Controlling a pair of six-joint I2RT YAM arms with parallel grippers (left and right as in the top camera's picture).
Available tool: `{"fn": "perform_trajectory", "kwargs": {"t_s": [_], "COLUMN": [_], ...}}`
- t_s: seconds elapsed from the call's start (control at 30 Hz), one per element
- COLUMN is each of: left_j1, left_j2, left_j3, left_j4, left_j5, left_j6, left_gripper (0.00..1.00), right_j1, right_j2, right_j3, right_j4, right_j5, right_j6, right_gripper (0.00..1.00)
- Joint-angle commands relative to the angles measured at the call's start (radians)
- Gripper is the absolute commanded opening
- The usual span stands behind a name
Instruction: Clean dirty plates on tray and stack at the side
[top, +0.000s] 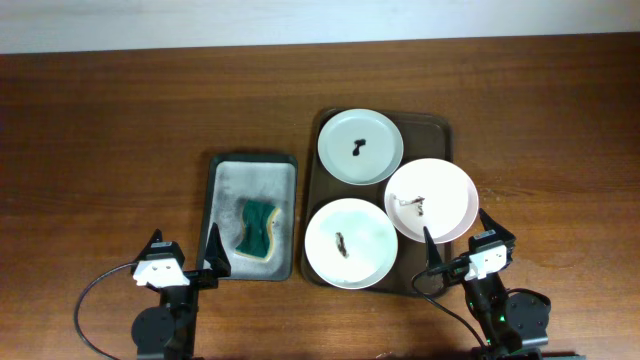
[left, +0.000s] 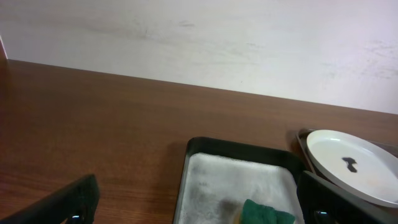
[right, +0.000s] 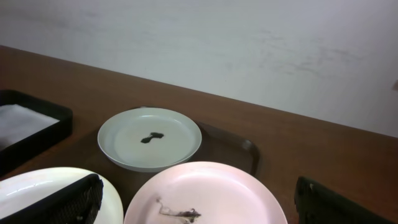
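**Both grippers spread, three smeared plates on the brown tray**

Overhead: I see the brown tray right of centre on the table. On it the green plate lies at 12 o'clock. The pink plate lies at 4 o'clock, overrunning the right rim. The white plate lies at 7 o'clock. Each plate carries a dark smear. At 9 o'clock from the brown tray sits a grey tray with a sponge in it. My left gripper hangs at 7 o'clock of the grey tray, fingers spread and holding nothing. My right gripper is at 5 o'clock of the pink plate, likewise spread and empty.

Left wrist: the grey tray lies between the parted fingers, with the sponge at 6 o'clock and the green plate at 3 o'clock.

Right wrist: the green plate is just left of centre, the pink plate at 6 o'clock, the white plate at 8 and a corner of the grey tray at 9.
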Motion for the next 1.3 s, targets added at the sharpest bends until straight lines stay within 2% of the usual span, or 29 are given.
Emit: {"fn": "perform_trajectory", "kwargs": {"t_s": [0.0, 1.07, 1.2, 1.27], "left_j1": [-0.005, -0.005, -0.005, -0.005], "left_j2": [-0.003, -0.003, -0.003, -0.003], "left_j3": [-0.003, -0.003, -0.003, -0.003], "left_j4": [-0.005, -0.006, 0.008, 0.05], "left_j5": [-0.006, -0.004, 0.121, 0.241], "left_j6": [0.016, 0.016, 0.016, 0.016], "left_gripper": [1.0, 0.99, 1.0, 0.99], "right_j1": [-0.003, -0.003, -0.003, -0.003], "right_j2": [-0.004, -0.004, -0.004, -0.004], "right_j3": [-0.006, -0.006, -0.006, -0.006], "right_j4": [-0.005, -0.005, 0.011, 0.006], "right_j5": [0.012, 0.011, -0.032, -0.088], "right_j6": [-0.003, -0.003, -0.003, -0.003], "right_gripper": [0.99, 0.99, 0.99, 0.99]}}
